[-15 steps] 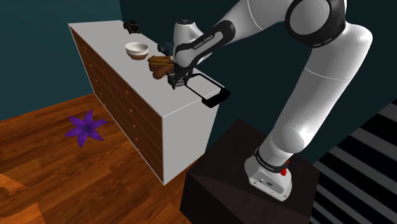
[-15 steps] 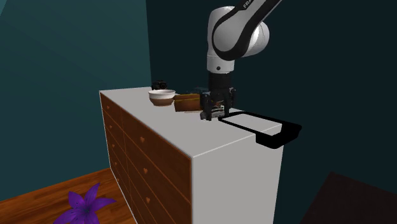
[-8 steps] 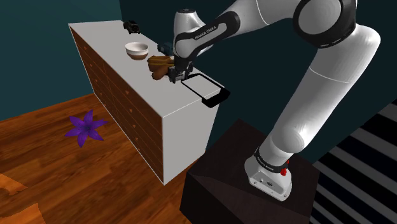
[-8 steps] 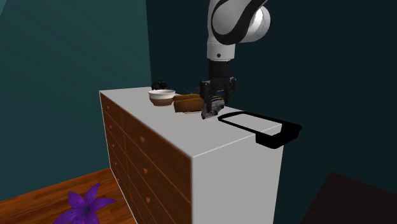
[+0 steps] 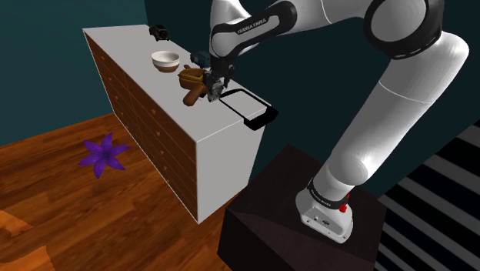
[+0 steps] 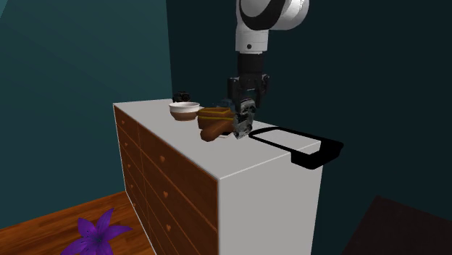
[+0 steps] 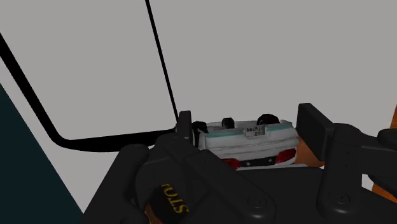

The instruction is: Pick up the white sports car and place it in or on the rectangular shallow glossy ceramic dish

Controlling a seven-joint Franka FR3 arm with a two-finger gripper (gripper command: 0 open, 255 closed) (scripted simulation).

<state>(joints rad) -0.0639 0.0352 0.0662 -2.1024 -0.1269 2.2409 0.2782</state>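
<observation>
My black gripper [image 5: 210, 91] is shut on the white sports car [image 5: 213, 93] and holds it off the dresser top, just beside the far end of the dish. In the second exterior view the car [image 6: 243, 120] hangs tilted in the gripper [image 6: 243, 124], above the surface. In the wrist view the car [image 7: 253, 147] sits clasped between both fingers of the gripper [image 7: 248, 135], rear end and wheels showing. The dish [image 5: 260, 121] is rectangular and shallow, with a black rim and pale inside, at the dresser's near end [image 6: 315, 159]. Its rim [image 7: 160, 60] lies right beyond the fingers.
A brown object [image 5: 191, 83] [image 6: 214, 123] lies close behind the gripper. Farther back are a white bowl [image 5: 165, 60] [image 6: 184, 110] and a small dark item [image 5: 159, 31]. The white-topped dresser [image 5: 154, 115] has brown drawers. A purple flower [image 5: 102, 152] lies on the wooden floor.
The gripper has risen from the dresser top with the car in it, and the car has tilted. Part of the brown object has shifted toward the dresser's front edge.
</observation>
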